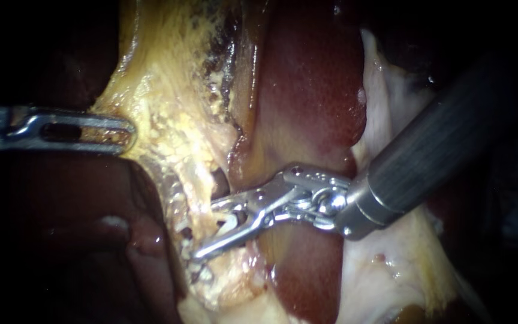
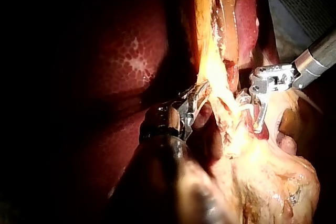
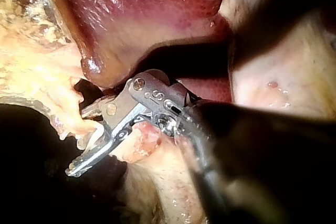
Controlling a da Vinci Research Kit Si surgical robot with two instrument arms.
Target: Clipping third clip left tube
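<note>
My right instrument [image 1: 208,230] has its jaws wide, straddling the tube [image 1: 230,223]. They are not yet squeezed, so the clip is still to be closed, and I cannot make out other clips. My left instrument [image 1: 128,129] is clamped on the yellow tissue [image 1: 163,108], which crowds my right jaws' tips, with the liver [image 1: 313,90] behind them.
</note>
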